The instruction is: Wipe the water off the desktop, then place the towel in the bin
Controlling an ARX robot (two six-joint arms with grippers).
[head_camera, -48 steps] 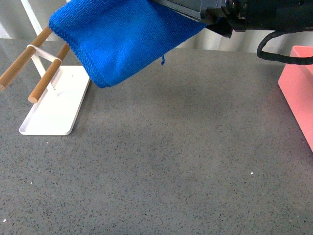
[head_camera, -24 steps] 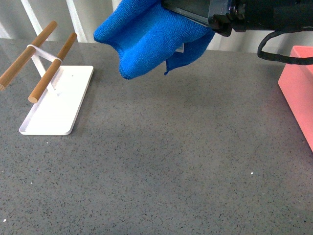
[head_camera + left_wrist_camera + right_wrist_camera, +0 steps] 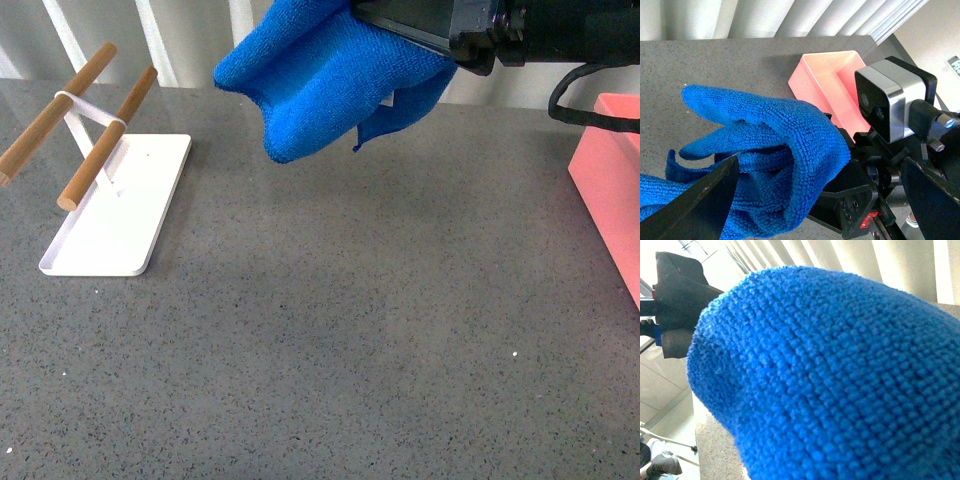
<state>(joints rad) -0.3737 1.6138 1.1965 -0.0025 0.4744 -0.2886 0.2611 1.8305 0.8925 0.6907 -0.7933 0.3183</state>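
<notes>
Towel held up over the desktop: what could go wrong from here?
1. The towel hangs bunched from the right gripper with a loose flap dangling; it could drape over the bin wall instead of dropping inside.
2. The towel fills the right wrist view, so that camera may not help aim the drop.
3. The open left gripper sits close and could snag it.

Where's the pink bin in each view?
Front view: bin at the right edge, cropped.
Left wrist view: bin beyond the towel, on the desktop.
Right wrist view: not in it; towel fills it.
Shared landmark: the blue towel, in all three.
</notes>
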